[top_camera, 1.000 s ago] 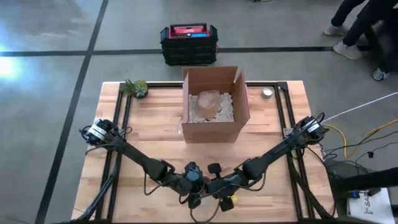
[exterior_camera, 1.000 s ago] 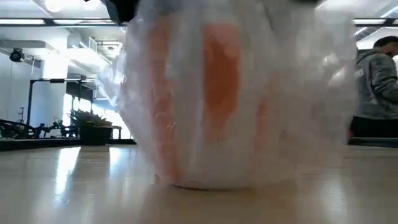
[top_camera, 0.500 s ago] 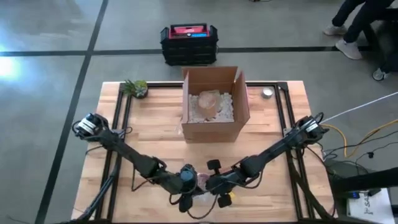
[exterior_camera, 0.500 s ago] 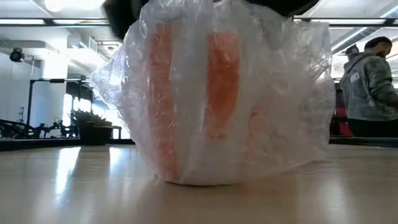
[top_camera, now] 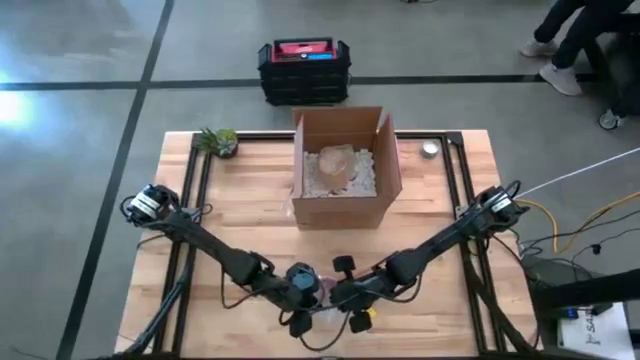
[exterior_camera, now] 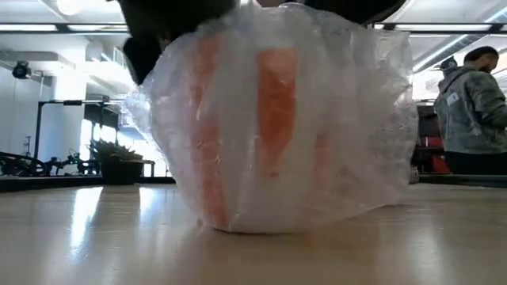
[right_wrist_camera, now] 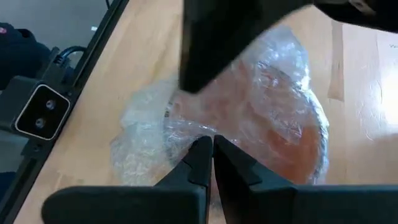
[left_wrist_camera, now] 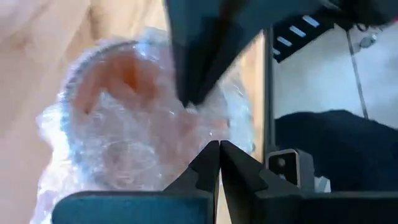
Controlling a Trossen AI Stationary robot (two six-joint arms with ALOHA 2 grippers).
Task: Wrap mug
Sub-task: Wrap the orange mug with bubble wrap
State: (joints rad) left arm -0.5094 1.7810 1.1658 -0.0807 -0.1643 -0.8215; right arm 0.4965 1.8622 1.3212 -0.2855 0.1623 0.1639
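1. The mug (exterior_camera: 273, 127), swathed in bubble wrap (exterior_camera: 380, 150), stands at the desk's (top_camera: 250, 190) near edge, middle.
2. Left pincer (left_wrist_camera: 217, 155) and right pincer (right_wrist_camera: 208, 149) both sit pressed closed against the wrap.
3. Risk: unsecured wrap may spring loose if either lets go.
4. A hard tug could topple the mug.

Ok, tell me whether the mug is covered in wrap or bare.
Covered. Clear bubble wrap surrounds the orange mug on every visible side; both wrist views show wrap over it too.
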